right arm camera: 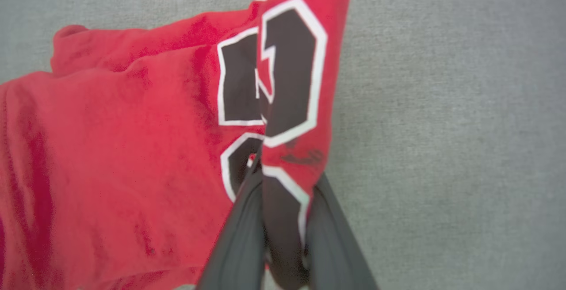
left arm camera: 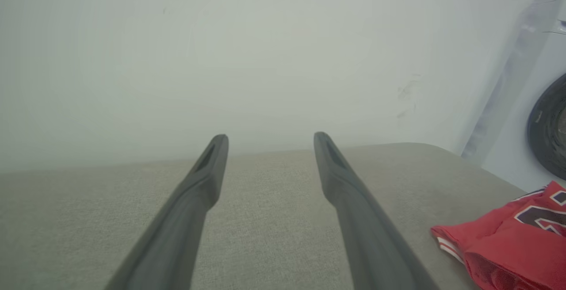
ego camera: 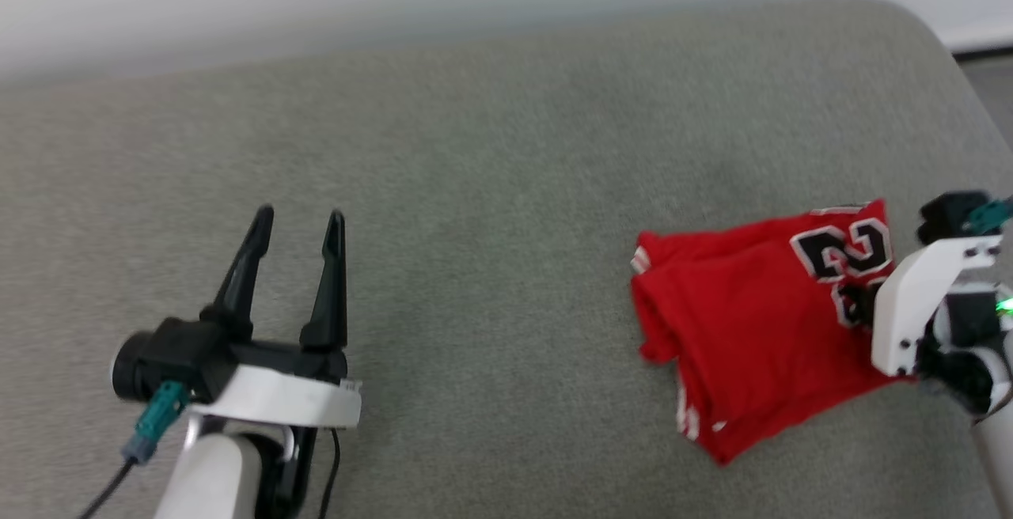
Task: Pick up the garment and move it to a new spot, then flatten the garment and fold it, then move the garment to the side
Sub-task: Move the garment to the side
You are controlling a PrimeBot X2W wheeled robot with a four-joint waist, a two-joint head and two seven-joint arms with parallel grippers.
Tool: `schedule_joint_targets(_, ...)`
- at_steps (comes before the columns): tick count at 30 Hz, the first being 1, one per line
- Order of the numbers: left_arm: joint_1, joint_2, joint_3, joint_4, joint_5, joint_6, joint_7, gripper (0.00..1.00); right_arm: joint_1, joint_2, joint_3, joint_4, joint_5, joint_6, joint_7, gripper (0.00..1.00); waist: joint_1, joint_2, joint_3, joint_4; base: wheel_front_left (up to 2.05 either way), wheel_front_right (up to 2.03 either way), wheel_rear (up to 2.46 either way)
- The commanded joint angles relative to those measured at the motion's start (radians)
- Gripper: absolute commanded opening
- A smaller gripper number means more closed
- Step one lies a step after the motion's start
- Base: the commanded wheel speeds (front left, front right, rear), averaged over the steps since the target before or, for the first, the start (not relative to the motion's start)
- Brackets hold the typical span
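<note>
pick-up step: right tool (right arm camera: 286, 179) pinches garment (ego camera: 736, 321) fold, 3 o'clock; left tool (ego camera: 299, 222) wide, 8 o'clock. next: lift clear, carry toward 9.

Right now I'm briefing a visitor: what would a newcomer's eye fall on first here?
The bright red garment, bunched at the right of the grey cushion, shows black white-outlined numerals. The right gripper is shut on a fold by the numerals; the left gripper stands open over cushion at lower left.
</note>
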State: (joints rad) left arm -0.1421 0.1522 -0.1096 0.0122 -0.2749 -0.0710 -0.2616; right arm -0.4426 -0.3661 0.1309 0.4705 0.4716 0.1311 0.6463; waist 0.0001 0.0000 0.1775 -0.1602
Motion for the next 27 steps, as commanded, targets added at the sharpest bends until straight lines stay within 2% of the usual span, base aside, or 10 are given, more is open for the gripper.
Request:
schedule_joint_targets(1, -0.039, 0.016, -0.001, -0.014, 0.011, -0.008, 0.003, 1.0, -0.048, -0.008, -0.019, 0.017, -0.007, -0.001, -0.021, 0.0, -0.0001, 0.0, 0.14, -0.114, 0.0, 0.0, 0.0)
schedule_joint_targets(7, -0.164, 0.065, -0.034, -0.078, 0.035, -0.027, 0.045, 1.0, -0.172, -0.054, -0.11, 0.094, -0.079, -0.001, -0.102, 0.0, -0.0001, 0.0, 0.294, -0.147, 0.0, 0.0, 0.0)
schedule_joint_targets(14, -0.268, 0.113, -0.054, -0.135, 0.046, -0.04, 0.093, 1.0, -0.287, -0.105, -0.236, 0.166, -0.147, -0.001, -0.218, 0.0, -0.0001, 0.0, 0.426, -0.14, 0.0, 0.0, 0.0)
schedule_joint_targets(20, -0.302, 0.14, -0.065, -0.16, 0.049, -0.043, 0.116, 1.0, -0.341, -0.084, -0.313, 0.234, -0.228, -0.001, -0.343, 0.0, -0.0001, 0.0, 0.49, -0.131, 0.0, 0.0, 0.0)
schedule_joint_targets(21, -0.302, 0.142, -0.067, -0.161, 0.049, -0.043, 0.118, 1.0, -0.348, -0.07, -0.326, 0.249, -0.244, -0.001, -0.371, 0.08, -0.0001, 0.0, 0.494, -0.13, 0.0, 0.0, 0.0)
schedule_joint_targets(22, -0.303, 0.144, -0.068, -0.161, 0.048, -0.043, 0.12, 1.0, -0.352, -0.061, -0.337, 0.262, -0.266, -0.001, -0.405, 0.67, -0.0001, 0.0, 0.497, -0.129, 0.0, 0.0, 0.0)
schedule_joint_targets(23, -0.304, 0.145, -0.069, -0.161, 0.047, -0.043, 0.121, 1.0, -0.359, -0.054, -0.353, 0.278, -0.285, -0.001, -0.434, 1.0, -0.0001, 0.0, 0.498, -0.128, 0.0, 0.0, 0.0)
schedule_joint_targets(27, -0.288, 0.145, -0.071, -0.143, 0.04, -0.04, 0.112, 1.0, -0.377, -0.022, -0.419, 0.332, -0.374, -0.001, -0.527, 1.0, -0.0001, 0.0, 0.48, -0.129, 0.0, 0.0, 0.0)
